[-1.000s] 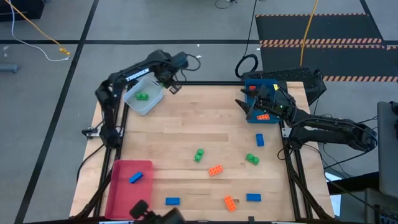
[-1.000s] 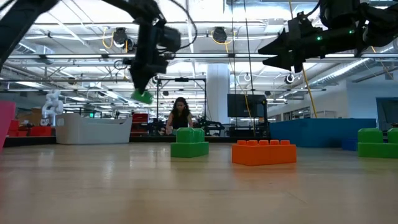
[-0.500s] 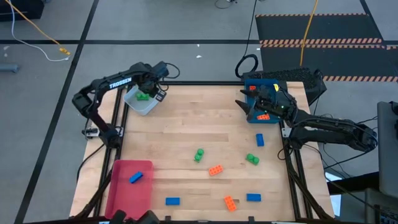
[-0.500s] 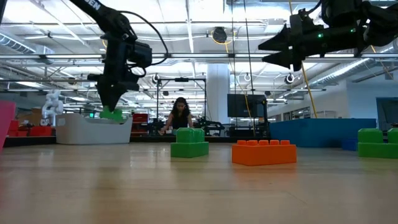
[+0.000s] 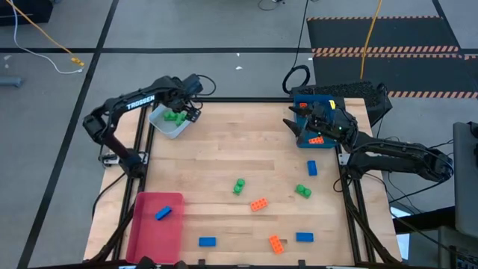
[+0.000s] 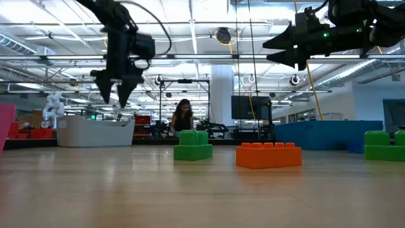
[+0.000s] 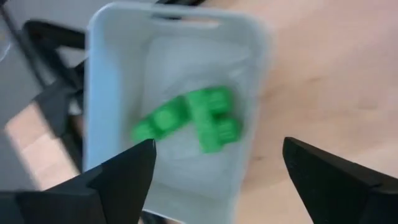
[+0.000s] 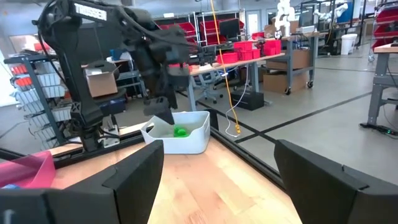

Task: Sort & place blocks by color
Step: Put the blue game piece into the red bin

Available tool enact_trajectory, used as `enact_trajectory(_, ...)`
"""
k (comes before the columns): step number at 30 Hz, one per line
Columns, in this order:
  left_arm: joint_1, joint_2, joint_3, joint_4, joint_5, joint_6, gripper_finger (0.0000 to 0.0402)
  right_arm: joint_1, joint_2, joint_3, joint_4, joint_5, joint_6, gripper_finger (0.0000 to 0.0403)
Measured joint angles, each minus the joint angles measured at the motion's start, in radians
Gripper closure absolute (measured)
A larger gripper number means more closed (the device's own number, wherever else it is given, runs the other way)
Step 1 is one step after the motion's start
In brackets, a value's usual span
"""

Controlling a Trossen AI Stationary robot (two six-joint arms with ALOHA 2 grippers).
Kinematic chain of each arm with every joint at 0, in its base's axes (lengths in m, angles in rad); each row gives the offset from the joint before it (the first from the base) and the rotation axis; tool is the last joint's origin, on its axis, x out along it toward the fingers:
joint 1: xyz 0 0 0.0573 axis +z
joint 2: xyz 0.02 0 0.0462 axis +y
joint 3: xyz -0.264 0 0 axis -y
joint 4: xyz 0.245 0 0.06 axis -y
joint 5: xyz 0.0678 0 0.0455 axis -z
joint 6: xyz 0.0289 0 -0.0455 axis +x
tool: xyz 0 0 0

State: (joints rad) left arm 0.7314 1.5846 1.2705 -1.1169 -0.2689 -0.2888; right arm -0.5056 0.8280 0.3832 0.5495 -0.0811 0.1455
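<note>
Left tool (image 5: 184, 112): positioned above the pale tray (image 5: 166, 125) at the far left corner of the counter (image 5: 246, 149). Fingers (image 7: 118, 174) are spread apart and hold nothing. In the low view the left tool (image 6: 118, 95) hangs clear above the tray (image 6: 95, 130) with both tips pointing down.

Pale tray contents: two green blocks (image 7: 189, 121), lying touching one another on the tray floor, directly below the open left tool. In the high view they show as one green patch (image 5: 175, 116).

Right tool (image 5: 293, 127): raised above the blue tray (image 5: 328, 97) at the far right corner of the counter. Its fingers (image 8: 134, 171) stand apart and are empty. An orange block (image 5: 317, 139) lies in the blue tray beside the tool.

Red tray (image 5: 153, 228): near left corner of the counter; holds one blue block (image 5: 163, 213).

Loose blocks on the counter:
- green block (image 5: 239, 185), near the centre
- orange block (image 5: 259, 204), just beside it on the near side
- second green block (image 5: 303, 190), toward the right edge
- blue block (image 5: 311, 168), beyond the second green block
- blue block (image 5: 207, 241), near edge, left of centre
- orange block (image 5: 276, 243), near edge
- blue block (image 5: 304, 237), near edge, right of the orange one

A person (image 6: 183, 117) shows in the room far behind the counter
</note>
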Motion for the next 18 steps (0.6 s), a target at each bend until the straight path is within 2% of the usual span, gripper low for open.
enact_trajectory(4,-0.095,-0.059,0.026,0.045,0.081,-0.033,0.0065,0.0,0.0,0.0,-0.001,0.0,-0.003,0.0101)
enact_trajectory(9,-0.291,-0.097,0.028,0.112,0.148,-0.145,0.0105,0.0,0.0,0.0,-0.001,0.0,-0.003,0.0101)
enact_trajectory(14,-0.488,-0.099,0.027,0.191,0.122,-0.234,0.014,0.001,0.0,0.0,-0.002,-0.071,-0.017,0.0101)
enact_trajectory(18,-0.626,-0.098,0.027,0.301,0.022,-0.274,0.0162,0.03,0.0,0.0,0.001,-0.104,-0.019,0.0101)
